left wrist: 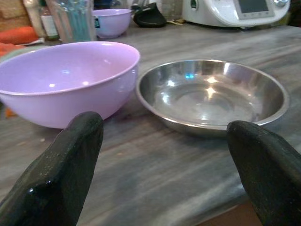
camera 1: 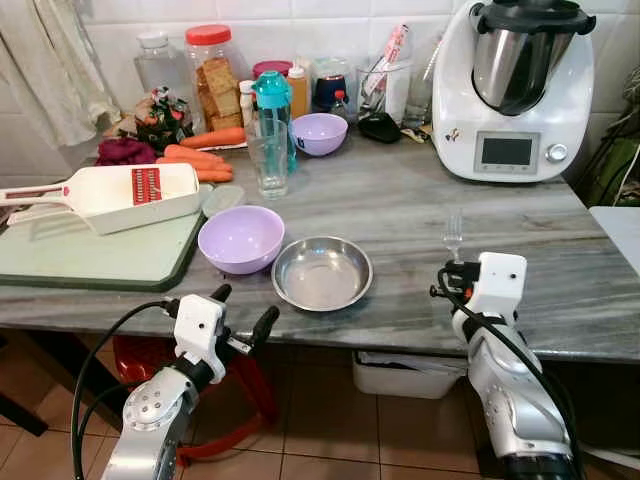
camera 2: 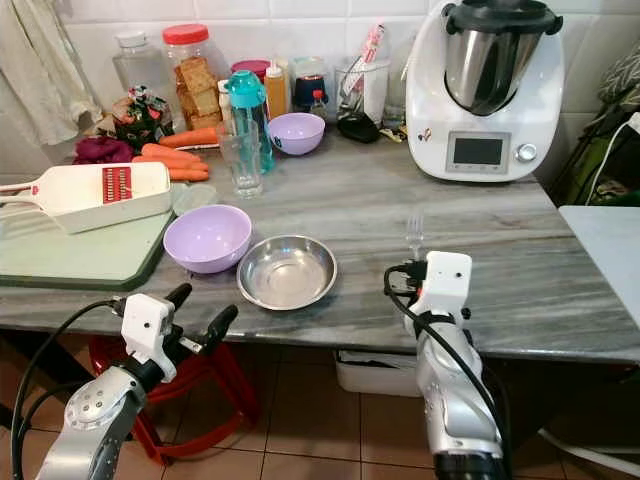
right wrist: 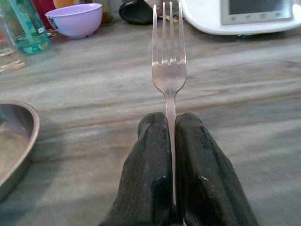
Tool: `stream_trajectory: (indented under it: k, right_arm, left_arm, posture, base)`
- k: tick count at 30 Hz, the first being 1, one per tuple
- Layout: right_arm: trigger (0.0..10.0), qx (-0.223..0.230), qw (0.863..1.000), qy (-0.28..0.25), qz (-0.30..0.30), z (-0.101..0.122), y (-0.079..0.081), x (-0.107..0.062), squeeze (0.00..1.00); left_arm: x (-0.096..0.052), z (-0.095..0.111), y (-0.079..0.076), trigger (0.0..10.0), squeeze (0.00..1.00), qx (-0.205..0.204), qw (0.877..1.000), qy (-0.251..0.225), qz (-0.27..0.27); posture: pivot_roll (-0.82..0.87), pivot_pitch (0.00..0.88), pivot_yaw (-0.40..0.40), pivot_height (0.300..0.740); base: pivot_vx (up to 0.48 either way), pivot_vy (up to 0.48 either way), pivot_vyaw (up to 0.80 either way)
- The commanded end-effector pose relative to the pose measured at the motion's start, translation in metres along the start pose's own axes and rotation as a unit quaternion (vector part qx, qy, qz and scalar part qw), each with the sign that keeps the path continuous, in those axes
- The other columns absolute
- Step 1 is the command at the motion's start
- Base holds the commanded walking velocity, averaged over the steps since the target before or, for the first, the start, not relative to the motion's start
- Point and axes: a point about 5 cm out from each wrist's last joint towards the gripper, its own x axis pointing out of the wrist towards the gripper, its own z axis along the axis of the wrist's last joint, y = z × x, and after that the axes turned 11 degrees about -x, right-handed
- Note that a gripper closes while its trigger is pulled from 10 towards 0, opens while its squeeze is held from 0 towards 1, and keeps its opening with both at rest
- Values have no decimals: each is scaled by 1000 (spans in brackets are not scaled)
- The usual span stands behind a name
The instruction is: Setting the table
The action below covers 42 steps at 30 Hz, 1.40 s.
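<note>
A steel dish (camera 1: 322, 272) sits near the front edge of the grey marble counter (camera 1: 400, 215), with a lilac bowl (camera 1: 241, 238) touching its left side. My right gripper (right wrist: 170, 125) is shut on the handle of a silver fork (camera 1: 453, 236), tines pointing away, just right of the dish. My left gripper (camera 1: 243, 310) hangs open just off the counter's front edge, facing the bowl and dish; its black fingers (left wrist: 70, 155) frame both in the left wrist view.
A green cutting board (camera 1: 90, 255) with a white slicer (camera 1: 120, 195) lies at the left. Behind stand a drinking glass (camera 1: 270, 165), a teal bottle (camera 1: 272, 105), carrots (camera 1: 205, 150), jars, a second lilac bowl (camera 1: 320, 133) and a white kitchen machine (camera 1: 515, 90).
</note>
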Motion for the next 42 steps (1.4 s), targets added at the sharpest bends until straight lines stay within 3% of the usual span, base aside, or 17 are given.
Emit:
stream_trajectory:
  k: [1,7,27,42]
  right_arm:
    - [10000,4,1000,4,14,1,6,3,0]
    - [10000,38,999,28,18,0,17,12,0]
    - [10000,85,991,85,52,-14,48,29,0]
    - [10000,82,990,109,44,-22,48,34,0]
  left_arm:
    - [1,5,0,10000,0,6,1000,-3,-8]
    - [2,4,-2,10000,0,3,1000,-4,-14]
    - [4,4,-6,10000,0,-5,999,-2,-32]
    - [5,4,-10,10000,0,-13,999,-2,-45]
  posture:
    - [-33,0,41,740]
    - [-30,0,38,740]
    - [-26,0,40,740]
    - [-20,0,36,740]
  base:
    - [0,0,0]
    - [0,0,0]
    - [0,0,0]
    - [0,0,0]
